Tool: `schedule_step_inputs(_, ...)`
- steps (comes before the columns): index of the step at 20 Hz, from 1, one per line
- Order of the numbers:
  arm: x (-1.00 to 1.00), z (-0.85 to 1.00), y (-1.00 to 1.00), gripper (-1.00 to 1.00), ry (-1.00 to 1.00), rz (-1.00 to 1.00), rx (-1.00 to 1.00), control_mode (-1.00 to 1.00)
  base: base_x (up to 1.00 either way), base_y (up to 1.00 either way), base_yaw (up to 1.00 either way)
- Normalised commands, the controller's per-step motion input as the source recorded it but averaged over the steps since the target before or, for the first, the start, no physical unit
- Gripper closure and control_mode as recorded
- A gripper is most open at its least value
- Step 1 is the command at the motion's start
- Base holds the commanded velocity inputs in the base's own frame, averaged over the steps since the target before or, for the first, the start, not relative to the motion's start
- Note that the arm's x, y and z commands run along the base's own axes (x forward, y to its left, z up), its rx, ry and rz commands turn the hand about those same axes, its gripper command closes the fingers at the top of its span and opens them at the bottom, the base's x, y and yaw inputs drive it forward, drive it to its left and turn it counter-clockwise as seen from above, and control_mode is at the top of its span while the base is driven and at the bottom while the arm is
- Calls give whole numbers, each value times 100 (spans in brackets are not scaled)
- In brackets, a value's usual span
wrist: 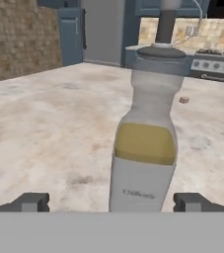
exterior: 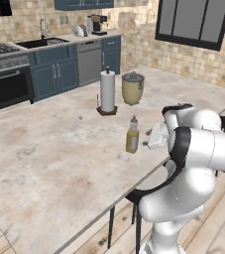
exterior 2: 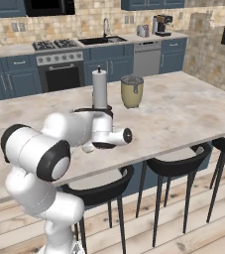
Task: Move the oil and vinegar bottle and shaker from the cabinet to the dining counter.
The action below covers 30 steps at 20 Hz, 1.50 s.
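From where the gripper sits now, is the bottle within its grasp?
Not yet. In the hand view the bottle stands upright on the dining counter, a short way ahead of the open fingertips, with nothing between them. The gripper looks level with the bottle's lower body.

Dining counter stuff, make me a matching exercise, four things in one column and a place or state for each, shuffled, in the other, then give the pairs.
Things:
1. oil and vinegar bottle
2. paper towel roll
3. beige pot
4. gripper

Places or states:
A. tall and white, on a dark base
B. open, fingertips short of a bottle
C. upright near the counter's stool-side edge, beside the arm
D. lidded, next to the paper towel roll

Pairs: 1-C, 2-A, 3-D, 4-B
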Motion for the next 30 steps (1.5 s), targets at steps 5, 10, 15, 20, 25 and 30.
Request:
schedule_step_inputs(5,-38,35,-1,-100,0,-9,0,-100,0,0,0)
schedule_step_inputs(10,-39,49,0,-100,6,-14,-5,-100,0,0,0)
schedule_step_inputs(15,-36,55,0,-100,12,-18,-5,-100,0,0,0)
schedule_step_inputs(20,-37,52,0,-100,21,-21,-6,-100,0,0,0)
schedule_step_inputs(25,-44,47,0,-100,22,-18,-2,-100,0,0,0)
schedule_step_inputs(30,-51,36,5,-100,17,-22,0,-100,0,0,0)
